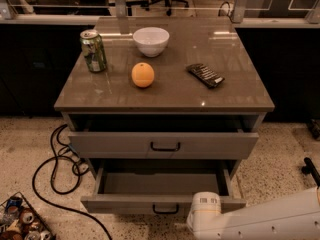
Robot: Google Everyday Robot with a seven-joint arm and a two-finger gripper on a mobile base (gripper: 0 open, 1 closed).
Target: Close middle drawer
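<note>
The middle drawer [155, 183] stands pulled out below the table top, with a bare grey inside, a flat grey front [120, 204] and a small black bar handle [165, 210]. The taller-fronted top drawer [210, 145] above it is slightly open. My white arm [260, 223] reaches in from the bottom right, and its rounded end [205, 213] is right against the middle drawer's front, beside the handle. My gripper is below the picture's edge and does not show.
On the cabinet top [230, 49] stand a green can [94, 50], a white bowl [151, 40], an orange [143, 75] and a dark packet [205, 75]. A black cable [55, 169] loops on the floor at left. A basket of cans [20, 219] sits at the bottom left.
</note>
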